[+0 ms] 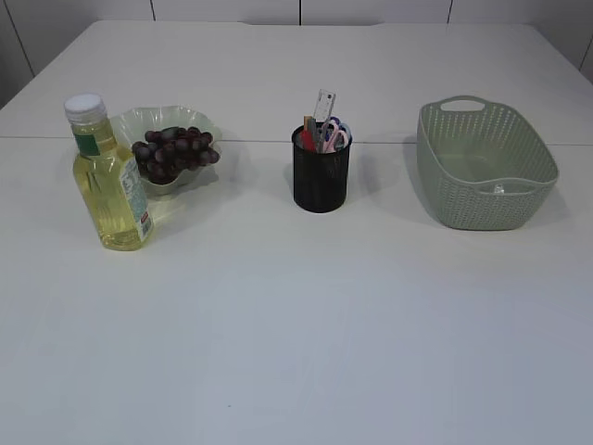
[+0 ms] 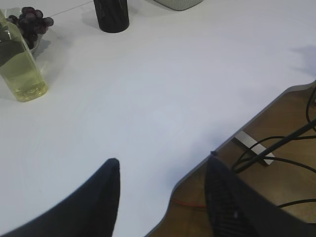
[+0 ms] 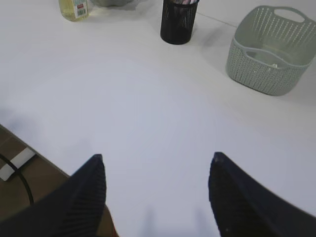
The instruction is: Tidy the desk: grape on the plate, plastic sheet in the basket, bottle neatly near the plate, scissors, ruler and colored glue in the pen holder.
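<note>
**Bench looks tidied, both tools empty and pulled back**

Bench (image 1: 296, 334): near half bare, all items lined up toward the far edge, so arms have free room at the near edge.

Basket (image 1: 485, 167): far right. Something small and clear lies on its floor, likely the plastic sheet (image 1: 498, 189); too faint to be sure.

Bottle (image 1: 107, 176): upright at far left, just beside the plate's near-left side, cap on. Standing and close to the plate, which fits "neatly near".

Plate (image 1: 139, 125): behind the bottle, grape (image 1: 174, 151) bunch resting in it.

Holder (image 1: 321, 171): mid bench, between plate and basket. Ruler (image 1: 323, 108) sticks up tallest; scissors (image 1: 334, 137) handles and a red glue (image 1: 307, 139) top poke over the rim. Upright storage keeps them from rolling.

Left tool (image 2: 163, 165): fingers apart, nothing between, over the near bench edge.

Right tool (image 3: 157, 158): fingers apart, empty, well above the bench.

Judgement: every item appears placed; task at or near done.
</note>
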You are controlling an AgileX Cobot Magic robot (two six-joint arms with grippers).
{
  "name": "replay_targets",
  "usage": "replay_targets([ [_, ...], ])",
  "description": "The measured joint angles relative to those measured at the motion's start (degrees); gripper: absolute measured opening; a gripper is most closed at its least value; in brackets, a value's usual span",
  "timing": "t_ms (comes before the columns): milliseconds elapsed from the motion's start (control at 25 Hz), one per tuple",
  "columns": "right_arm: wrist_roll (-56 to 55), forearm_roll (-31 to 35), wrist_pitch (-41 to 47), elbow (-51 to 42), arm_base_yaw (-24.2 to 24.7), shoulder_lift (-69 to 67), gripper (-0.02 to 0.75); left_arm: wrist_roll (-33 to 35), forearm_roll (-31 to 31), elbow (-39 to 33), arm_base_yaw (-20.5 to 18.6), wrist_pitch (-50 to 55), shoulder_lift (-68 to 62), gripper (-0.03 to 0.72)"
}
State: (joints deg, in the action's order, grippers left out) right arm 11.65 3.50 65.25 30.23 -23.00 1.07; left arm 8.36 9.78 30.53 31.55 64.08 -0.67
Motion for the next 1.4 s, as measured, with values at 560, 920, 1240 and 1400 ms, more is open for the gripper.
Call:
replay_targets([
  [560,0.0,0.34,0.56,-1.27,0.0,0.0,0.512,0.0,0.0,0.0,0.0,-0.2,0.0,0.385],
  [920,0.0,0.34,0.56,-1.27,7.68,0.0,0.512,0.0,0.0,0.0,-5.92,-0.27,0.0,0.382],
  [1240,0.0,0.23,0.56,-1.27,18.22,0.0,0.512,0.0,0.12,0.0,-22.89,-0.32,0.0,0.368],
  [1400,0.0,0.12,0.56,-1.27,18.34,0.0,0.512,0.0,0.2,0.0,-24.03,-0.32,0.0,0.365],
])
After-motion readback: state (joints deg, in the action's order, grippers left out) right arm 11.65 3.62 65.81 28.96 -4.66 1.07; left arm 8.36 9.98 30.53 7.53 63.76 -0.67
